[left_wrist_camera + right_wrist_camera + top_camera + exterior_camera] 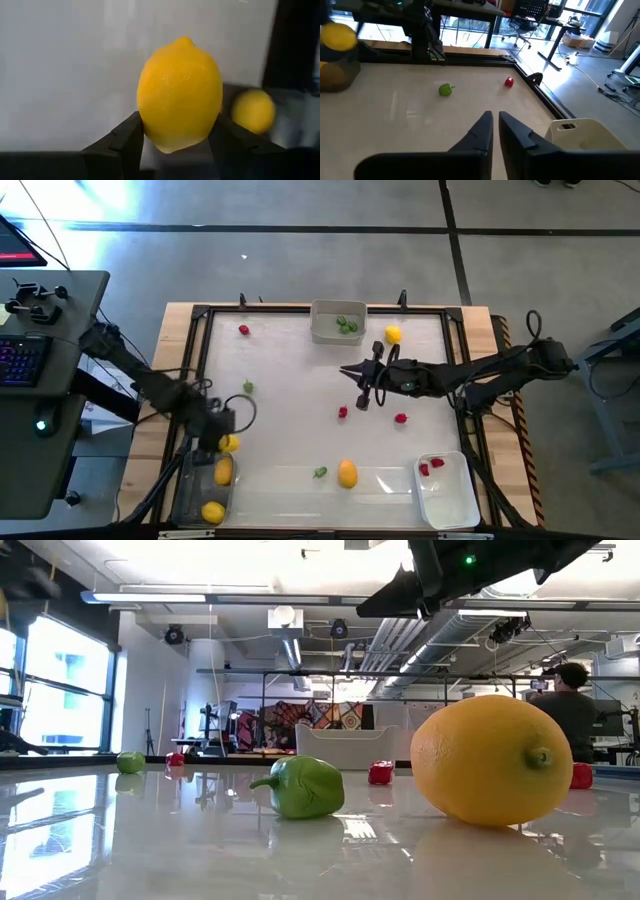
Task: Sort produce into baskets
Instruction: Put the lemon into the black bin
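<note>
Yellow lemons (pixel 347 473) number five, red pieces (pixel 401 418) five, baskets (pixel 338 323) three.

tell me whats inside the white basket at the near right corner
Two small red pieces lie inside the white basket, toward its far end. The rest of its floor looks bare; nothing covers it in the high view.

Three bins sit on the surface (pixel 300 370): one (pixel 338 323) at the far edge centre with three pieces in it, one (pixel 447 490) at the near right corner with two strawberries inside, one (pixel 205 490) at the near left holding two lemons. The left claw (pixel 228 442) holds a lemon (pixel 180 94) just above that left bin. The right claw (pixel 362 385) hangs mid-surface, nothing in it, two strawberries (pixel 343 412) near it. Another lemon (pixel 347 473) lies at the near edge, a pepper (pixel 320 472) just left of it.
</note>
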Controlling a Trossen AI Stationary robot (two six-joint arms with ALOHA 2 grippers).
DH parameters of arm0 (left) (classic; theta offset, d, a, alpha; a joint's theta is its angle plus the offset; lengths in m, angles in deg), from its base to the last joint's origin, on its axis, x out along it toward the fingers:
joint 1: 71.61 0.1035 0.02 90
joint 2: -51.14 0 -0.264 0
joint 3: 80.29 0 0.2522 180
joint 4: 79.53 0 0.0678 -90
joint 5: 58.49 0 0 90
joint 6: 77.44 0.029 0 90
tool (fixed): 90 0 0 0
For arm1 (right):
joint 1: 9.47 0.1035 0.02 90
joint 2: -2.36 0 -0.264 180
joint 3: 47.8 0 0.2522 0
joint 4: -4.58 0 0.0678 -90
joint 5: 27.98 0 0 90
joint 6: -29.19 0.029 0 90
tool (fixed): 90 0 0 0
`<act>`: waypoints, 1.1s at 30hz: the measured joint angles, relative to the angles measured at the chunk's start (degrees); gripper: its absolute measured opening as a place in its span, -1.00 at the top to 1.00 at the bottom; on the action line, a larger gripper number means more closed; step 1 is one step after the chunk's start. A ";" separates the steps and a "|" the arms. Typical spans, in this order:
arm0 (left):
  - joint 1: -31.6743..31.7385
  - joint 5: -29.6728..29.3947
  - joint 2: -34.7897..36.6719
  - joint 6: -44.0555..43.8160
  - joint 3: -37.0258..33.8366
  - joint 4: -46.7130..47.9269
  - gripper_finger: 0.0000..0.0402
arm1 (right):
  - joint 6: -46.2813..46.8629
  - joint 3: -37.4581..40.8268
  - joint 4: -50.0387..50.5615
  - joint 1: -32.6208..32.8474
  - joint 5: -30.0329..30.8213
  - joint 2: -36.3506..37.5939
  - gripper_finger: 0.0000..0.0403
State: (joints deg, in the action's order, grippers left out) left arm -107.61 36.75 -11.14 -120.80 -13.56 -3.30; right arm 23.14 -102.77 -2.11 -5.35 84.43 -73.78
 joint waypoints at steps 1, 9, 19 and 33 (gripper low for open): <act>-2.04 0.58 0.18 -2.84 0.21 0.13 0.14 | -0.08 0.00 0.00 0.00 0.00 0.00 0.91; -15.29 5.93 0.01 -18.40 0.40 0.49 0.14 | -0.43 0.00 0.01 -0.47 -0.03 0.00 0.92; -17.41 -0.03 -6.61 -13.00 0.35 0.38 0.14 | -0.41 -0.02 1.15 -2.64 -0.02 -0.04 0.92; -17.78 1.82 -15.37 -8.97 0.26 0.40 0.14 | -0.02 -0.02 1.43 -2.60 -0.46 -0.04 0.92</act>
State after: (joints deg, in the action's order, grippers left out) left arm -125.39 38.57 -26.50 -129.76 -13.30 -2.90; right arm 23.13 -102.79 -0.67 -7.95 83.97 -73.82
